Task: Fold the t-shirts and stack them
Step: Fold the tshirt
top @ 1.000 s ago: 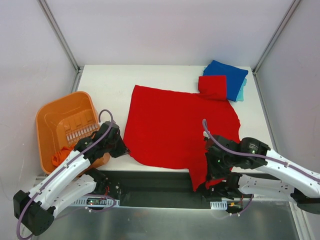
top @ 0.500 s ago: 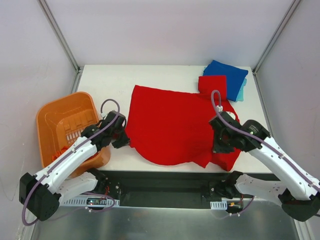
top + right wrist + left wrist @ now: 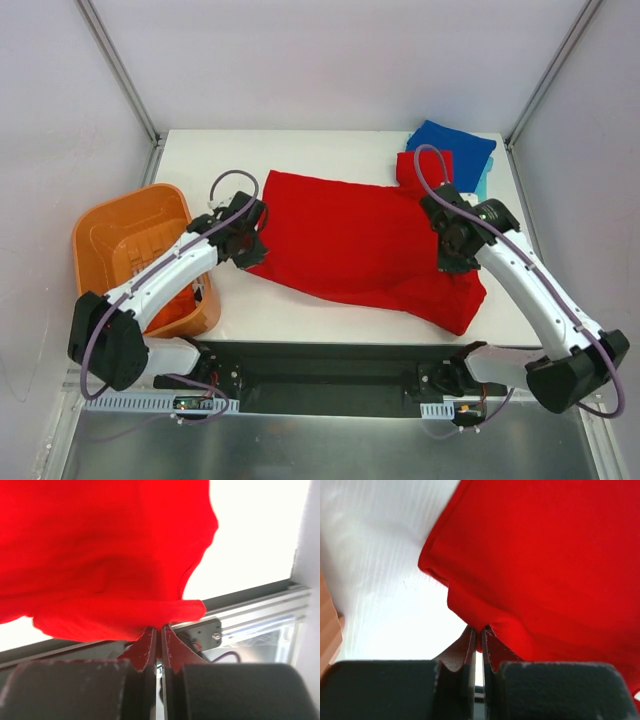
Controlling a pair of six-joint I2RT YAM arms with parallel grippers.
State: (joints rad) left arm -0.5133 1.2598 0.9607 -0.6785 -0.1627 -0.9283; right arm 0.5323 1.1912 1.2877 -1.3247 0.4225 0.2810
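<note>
A bright red t-shirt (image 3: 360, 245) lies across the middle of the white table, its near half lifted and carried back over the far half. My left gripper (image 3: 256, 240) is shut on the shirt's left near edge (image 3: 480, 630). My right gripper (image 3: 452, 255) is shut on the shirt's right near edge (image 3: 160, 622), with cloth hanging below it toward the table front. A folded red shirt (image 3: 425, 170) lies on a folded royal blue shirt (image 3: 455, 150) at the far right corner, with a light teal edge (image 3: 483, 187) showing under them.
A rigid orange plastic basket (image 3: 130, 250) stands at the left edge of the table with orange-red cloth (image 3: 170, 310) in it. The table's front rail (image 3: 250, 610) and black base plate (image 3: 330, 365) run below the shirt. White walls enclose the table.
Both grippers have moved away from the table front toward the far side, carrying the shirt's near edge up and back over the rest of the shirt.
</note>
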